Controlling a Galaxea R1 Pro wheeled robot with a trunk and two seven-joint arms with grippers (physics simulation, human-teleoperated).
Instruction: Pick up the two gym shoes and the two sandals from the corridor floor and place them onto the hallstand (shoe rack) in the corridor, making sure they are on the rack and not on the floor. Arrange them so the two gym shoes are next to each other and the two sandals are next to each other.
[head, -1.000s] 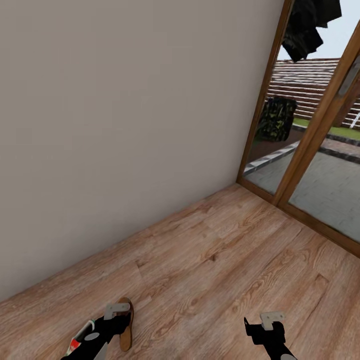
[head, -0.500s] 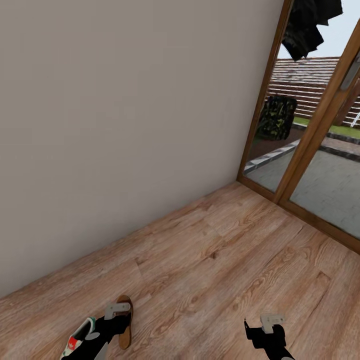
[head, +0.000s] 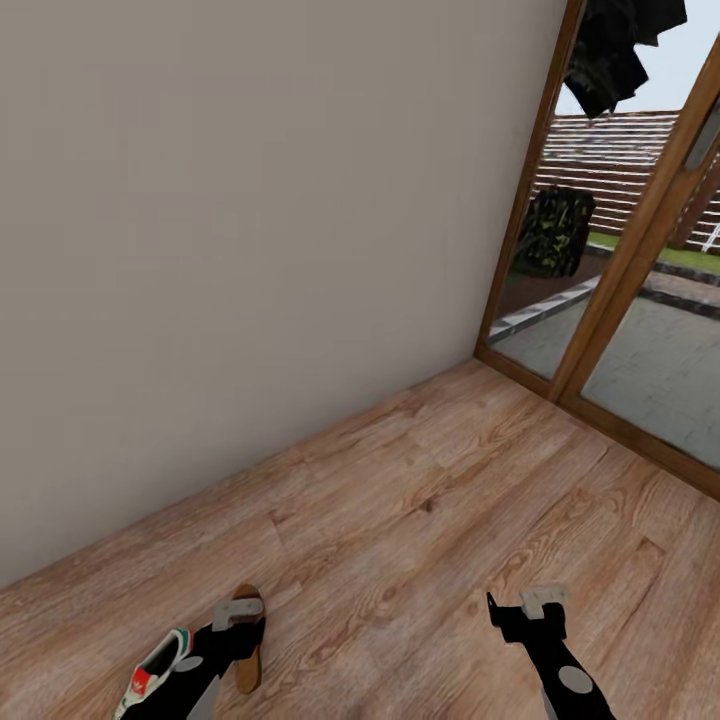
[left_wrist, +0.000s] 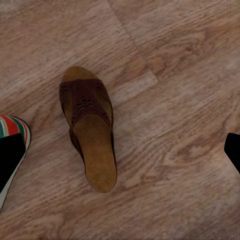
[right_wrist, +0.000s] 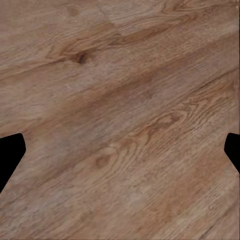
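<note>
since a second ago your whole head view has slid a little: the wall, the glass door (head: 600, 300) and the planks all moved together, so it is the camera or base that travelled, not the things. the result is that a gym shoe (head: 150, 675) now shows more fully at about 7 o'clock in the head view, where before only a red and white bit was seen beside the arm. the sandal (head: 247, 640) sits a little farther from the picture's lower edge. for the task this is good, i think: you are settling over the first shoes, and nothing is picked up yet. the shoe rack is not in front of you here, so a drive comes after the grasp.

your left gripper (head: 235, 615) hangs over the corridor floor (head: 420, 500) just at the sandal's top end. in the left wrist view the sandal (left_wrist: 90, 130) lies flat, sole down, between the two dark fingertips (left_wrist: 10, 160), nearer to the one beside the gym shoe's striped end (left_wrist: 12, 127). the jaws stand wide apart and touch nothing. the sandal's long axis runs across the gap on a slant, so i judge you must turn the wrist before you lower.

your right gripper (head: 530, 610) is at about 5 o'clock, spread apart too, with bare planks (right_wrist: 120, 120) under it.
</note>
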